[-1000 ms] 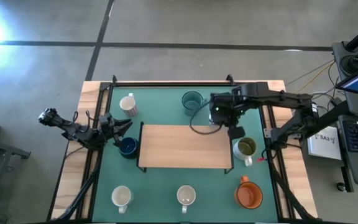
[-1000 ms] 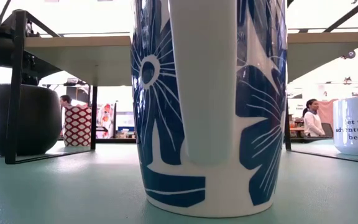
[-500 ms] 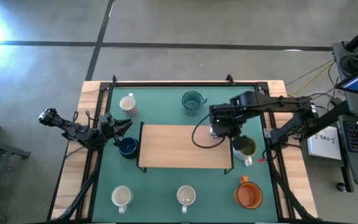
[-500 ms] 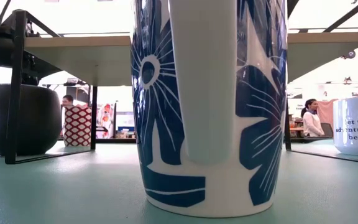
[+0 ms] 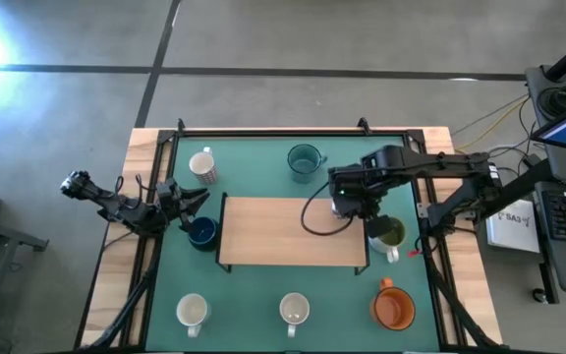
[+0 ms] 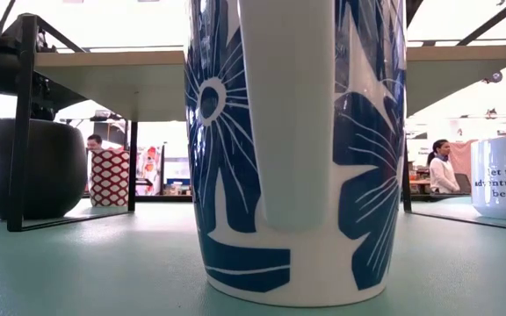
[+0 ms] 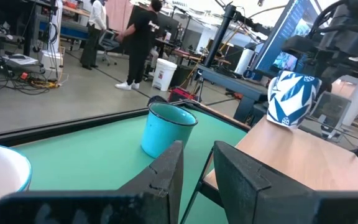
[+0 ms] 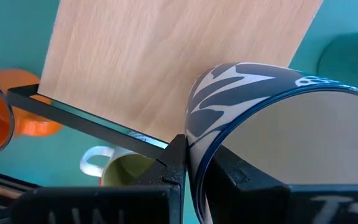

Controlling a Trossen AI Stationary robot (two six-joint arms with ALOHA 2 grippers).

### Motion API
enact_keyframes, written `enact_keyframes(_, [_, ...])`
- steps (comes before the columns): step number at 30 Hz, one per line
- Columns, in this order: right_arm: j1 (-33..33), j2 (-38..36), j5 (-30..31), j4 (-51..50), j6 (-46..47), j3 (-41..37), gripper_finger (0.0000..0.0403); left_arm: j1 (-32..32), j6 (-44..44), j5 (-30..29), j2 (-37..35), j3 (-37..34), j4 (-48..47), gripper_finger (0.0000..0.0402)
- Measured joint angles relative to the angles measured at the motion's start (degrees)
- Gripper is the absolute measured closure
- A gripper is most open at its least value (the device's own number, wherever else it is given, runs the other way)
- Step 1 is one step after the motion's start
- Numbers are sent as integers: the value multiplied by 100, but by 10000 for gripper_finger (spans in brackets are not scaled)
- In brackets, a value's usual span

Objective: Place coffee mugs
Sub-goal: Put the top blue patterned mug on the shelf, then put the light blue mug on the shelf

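My right gripper (image 5: 345, 205) pinches the blue-patterned mug (image 5: 340, 204) by its rim, right of centre over the wooden shelf (image 5: 283, 230); my left gripper (image 5: 191, 200), centre-left, stands open.

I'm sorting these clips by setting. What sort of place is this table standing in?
Most likely a robotics lab or workshop: people stand among cluttered workbenches, a lit computer monitor stands nearby, and the green-topped table sits on bare concrete floor.

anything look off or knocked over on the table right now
Nothing stands out. Every mug in view sits upright, nothing spilled. The right gripper pinches the rim of the blue-and-white mug at the wooden shelf's right end.
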Motion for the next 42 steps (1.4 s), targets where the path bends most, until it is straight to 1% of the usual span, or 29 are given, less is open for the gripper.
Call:
enact_keyframes(16, [0, 0, -2, 4, 99, 0, 370, 1, -1, -1, 1, 0, 0, 329])
enact_keyframes(22, [0, -9, -10, 5, 97, 0, 338, 0, -1, 0, 0, 0, 0, 329])
enact_keyframes(26, [0, -11, -153, 10, 105, 0, 313, 0, 0, 0, 1, 0, 0, 329])
enact_keyframes(29, [0, -9, -166, 9, 112, 0, 305, 1, -1, 1, 0, 0, 0, 329])
enact_keyframes(33, [0, -23, -177, 9, 113, 0, 304, -1, 0, -1, 2, 0, 0, 329])
enact_keyframes(42, [0, -131, -179, 41, 315, 0, 325, 1, 1, -1, 0, 0, 0, 329])
